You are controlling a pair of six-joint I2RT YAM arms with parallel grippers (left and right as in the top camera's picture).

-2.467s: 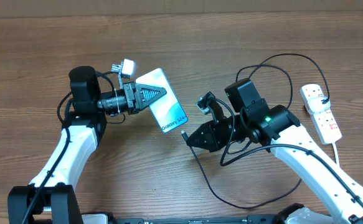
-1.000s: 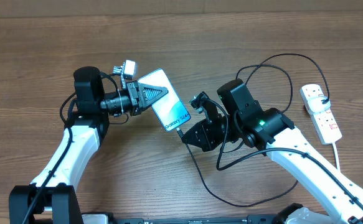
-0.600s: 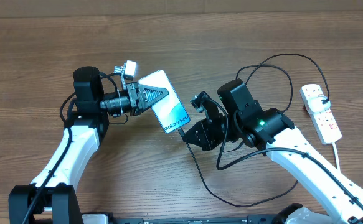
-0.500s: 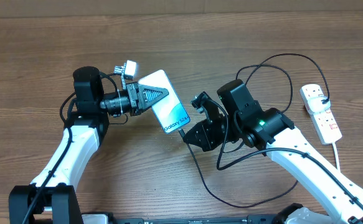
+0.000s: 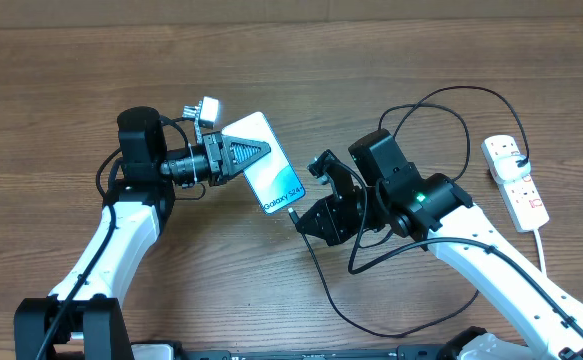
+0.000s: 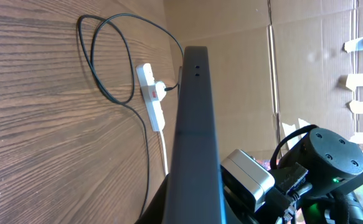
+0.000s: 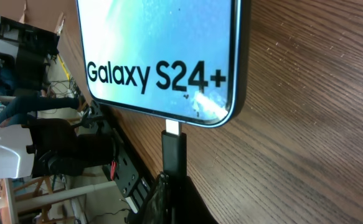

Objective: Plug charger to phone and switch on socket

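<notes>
The phone (image 5: 267, 170) has a light blue screen with "Galaxy S24+" text (image 7: 162, 56). My left gripper (image 5: 243, 153) is shut on its upper left part; in the left wrist view its dark edge (image 6: 193, 124) runs down the middle. My right gripper (image 5: 304, 219) is shut on the charger's black connector (image 7: 174, 152). The silver tip is just short of the phone's bottom edge. The thin black cable (image 5: 441, 110) loops across the table to the white power strip (image 5: 516, 185), which also shows in the left wrist view (image 6: 151, 93).
The power strip's white cord (image 5: 539, 240) runs toward the front edge at the right. Slack cable (image 5: 371, 320) loops on the wood under my right arm. A cardboard wall (image 6: 243, 74) stands behind the table.
My right gripper moved left with the connector until its tip met the phone's bottom edge, then drew back slightly. The left gripper shifted the phone slightly right.
</notes>
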